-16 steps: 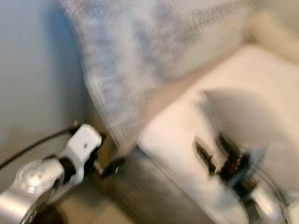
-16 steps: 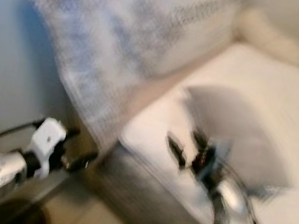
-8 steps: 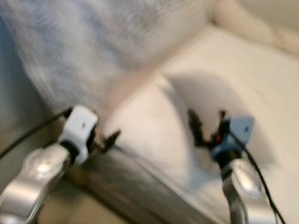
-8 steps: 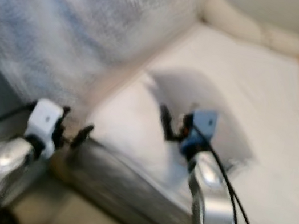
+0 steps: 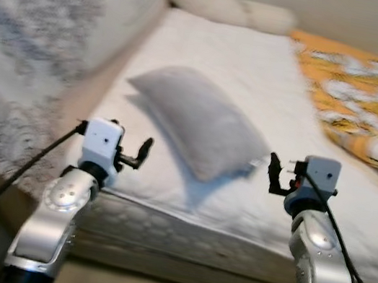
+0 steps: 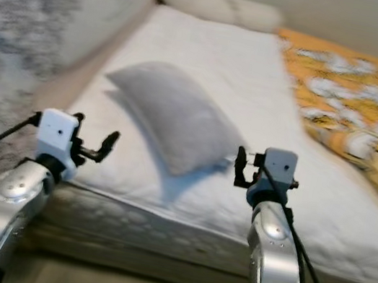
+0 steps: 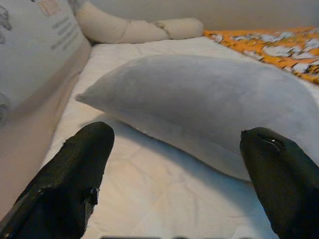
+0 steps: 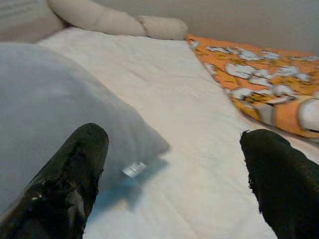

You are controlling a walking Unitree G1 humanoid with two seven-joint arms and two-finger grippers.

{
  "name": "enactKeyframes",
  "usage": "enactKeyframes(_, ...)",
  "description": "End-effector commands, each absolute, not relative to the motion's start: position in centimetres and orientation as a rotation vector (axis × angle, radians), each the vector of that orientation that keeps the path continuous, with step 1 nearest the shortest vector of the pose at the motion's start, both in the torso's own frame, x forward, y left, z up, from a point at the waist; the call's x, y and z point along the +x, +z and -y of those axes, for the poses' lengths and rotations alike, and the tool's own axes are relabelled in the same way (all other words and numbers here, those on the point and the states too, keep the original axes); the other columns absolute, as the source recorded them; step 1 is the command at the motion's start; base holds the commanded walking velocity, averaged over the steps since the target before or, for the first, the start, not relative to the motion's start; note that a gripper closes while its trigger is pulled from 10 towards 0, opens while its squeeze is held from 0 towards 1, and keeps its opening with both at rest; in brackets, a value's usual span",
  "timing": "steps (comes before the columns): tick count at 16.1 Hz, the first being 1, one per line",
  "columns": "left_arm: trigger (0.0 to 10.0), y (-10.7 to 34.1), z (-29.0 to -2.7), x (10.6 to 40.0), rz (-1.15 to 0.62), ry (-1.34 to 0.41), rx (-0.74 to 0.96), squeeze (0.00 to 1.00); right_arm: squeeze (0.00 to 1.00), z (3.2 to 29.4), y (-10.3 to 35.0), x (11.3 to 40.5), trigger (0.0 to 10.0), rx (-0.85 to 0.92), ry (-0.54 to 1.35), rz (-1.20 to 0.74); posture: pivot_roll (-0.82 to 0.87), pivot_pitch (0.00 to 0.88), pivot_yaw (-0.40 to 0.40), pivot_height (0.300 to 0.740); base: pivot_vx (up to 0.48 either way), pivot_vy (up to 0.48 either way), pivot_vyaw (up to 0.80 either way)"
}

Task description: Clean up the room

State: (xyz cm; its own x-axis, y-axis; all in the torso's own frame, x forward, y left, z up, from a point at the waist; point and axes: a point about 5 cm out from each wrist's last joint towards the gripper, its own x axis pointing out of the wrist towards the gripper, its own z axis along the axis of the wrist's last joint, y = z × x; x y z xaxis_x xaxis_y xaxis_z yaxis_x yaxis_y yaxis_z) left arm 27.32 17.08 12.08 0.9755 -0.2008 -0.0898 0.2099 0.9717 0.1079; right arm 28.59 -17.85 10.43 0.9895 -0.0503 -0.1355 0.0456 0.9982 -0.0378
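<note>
Item: grey pillow [image 5: 196, 119], lying askew mid-mattress [image 5: 348, 235], between our grippers. Left gripper [image 5: 133, 155], right gripper [image 5: 279, 176]: fingers spread wide, empty, hovering at bed edge. Step, we judge: approach. Next: reach forward, bracket pillow ends.

Orange blanket [image 5: 360, 106] cut off at right edge.

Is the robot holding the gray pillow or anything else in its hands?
No, nothing is held. The left hand and right hand are both open in front of the gray pillow, which lies on the bed untouched.
</note>
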Motion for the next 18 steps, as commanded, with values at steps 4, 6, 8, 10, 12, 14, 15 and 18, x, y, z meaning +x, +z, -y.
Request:
enactKeyframes(4,10.0,12.1,-17.3,28.0,-0.065,-0.205,0.111,0.0,0.0,17.9,10.6,29.8,10.0,-0.197,-0.094,-0.107,0.08,0.0,-0.051,0.74,0.324,0.0,0.0)
enactKeyframes(6,10.0,12.1,-17.3,28.1,-0.062,-0.206,0.108,0.0,0.0,17.8,11.1,30.2,10.0,-0.155,-0.099,-0.061,0.07,0.0,-0.037,0.74,0.343,0.0,0.0)
enactKeyframes(8,10.0,11.9,-17.2,28.2,-0.069,-0.212,0.114,0.0,0.0,17.7,11.3,30.2,10.0,-0.121,-0.034,-0.037,0.07,0.0,-0.037,0.74,0.345,0.0,0.0)
enactKeyframes(10,10.0,12.3,-17.5,28.5,-0.056,-0.206,0.098,0.0,0.0,17.1,11.9,30.5,10.0,-0.082,-0.005,-0.009,0.07,0.0,-0.041,0.74,0.343,0.0,0.0)
enactKeyframes(12,10.0,12.0,-17.4,28.6,-0.065,-0.227,0.126,0.0,0.0,17.0,11.0,30.5,10.0,-0.08,0.008,-0.055,0.06,0.0,-0.029,0.74,0.343,0.0,0.0)
enactKeyframes(14,10.0,11.9,-17.1,28.5,-0.07,-0.242,0.117,0.0,0.0,17.0,11.1,30.5,10.0,-0.069,0.02,-0.05,0.05,0.0,-0.025,0.74,0.339,0.0,0.0)
enactKeyframes(15,10.0,11.8,-17.0,28.4,-0.071,-0.249,0.116,0.0,0.0,17.0,11.0,30.4,10.0,-0.054,0.031,-0.054,0.06,0.0,-0.028,0.74,0.341,0.0,0.0)
enactKeyframes(18,10.0,11.8,-16.9,28.3,-0.072,-0.265,0.132,0.0,0.0,17.0,9.9,30.1,10.0,-0.006,0.021,-0.109,0.07,0.0,-0.032,0.74,0.335,0.0,-0.22)
